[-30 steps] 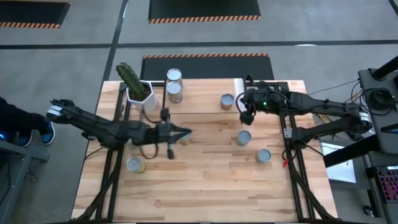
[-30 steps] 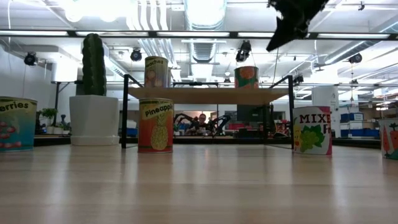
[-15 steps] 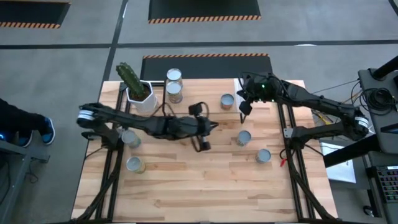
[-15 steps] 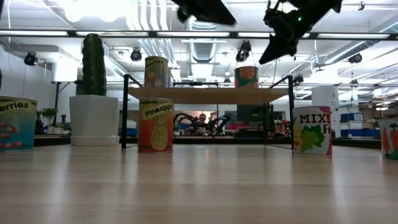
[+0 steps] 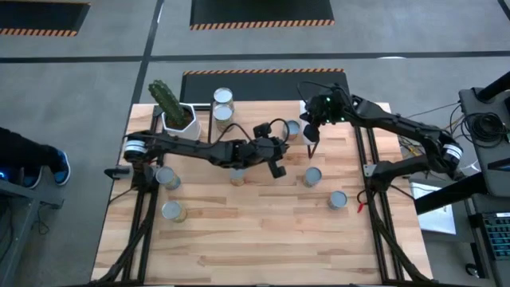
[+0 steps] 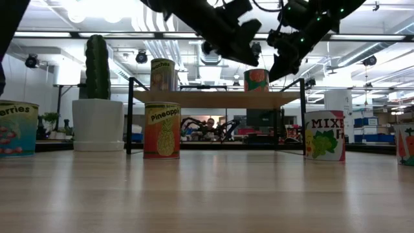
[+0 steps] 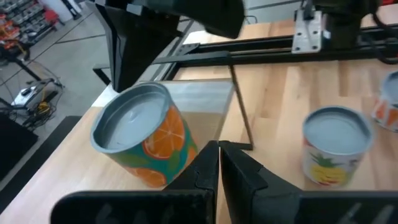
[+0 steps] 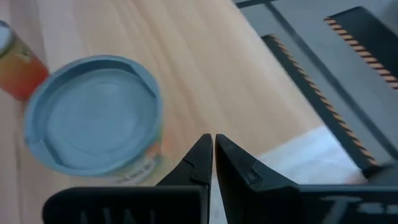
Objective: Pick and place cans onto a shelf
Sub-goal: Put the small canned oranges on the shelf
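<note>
Nearest, pale wooden tabletop (image 6: 207, 194) runs toward the shelf (image 6: 217, 98); a lit workshop lies beyond. Two labelled, silver-topped cans (image 6: 257, 80) stand on the shelf, others around it. My left gripper (image 5: 277, 166) and right gripper (image 5: 311, 149) hover beside it, clenched empty.

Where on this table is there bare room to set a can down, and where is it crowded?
The near half of the table is bare, below the cans at and. The far strip is crowded: cactus pot, shelf with cans, and both shut grippers, left and right, beside the can.
</note>
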